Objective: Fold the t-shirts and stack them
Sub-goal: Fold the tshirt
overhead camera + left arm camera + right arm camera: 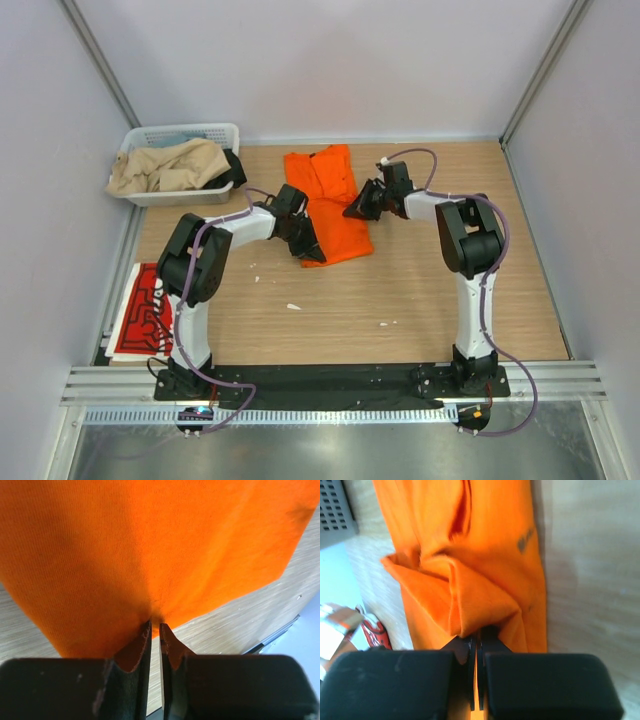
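Observation:
The orange t-shirt [330, 200] lies as a long strip on the wooden table, neck end toward the back wall. My left gripper [310, 248] is at its near left corner. In the left wrist view the left gripper [155, 625] is shut on the edge of the orange t-shirt [150, 545]. My right gripper [356, 209] is at the shirt's right edge. In the right wrist view the right gripper [480, 636] is shut on a bunched fold of the orange t-shirt [485, 590]. The red t-shirt [143, 312] with white lettering lies flat at the table's left edge.
A white slatted basket [175, 135] holding beige and dark cloth stands at the back left, close to the orange shirt. Small white scraps [293, 306] dot the wood in front. Grey walls close the table on three sides.

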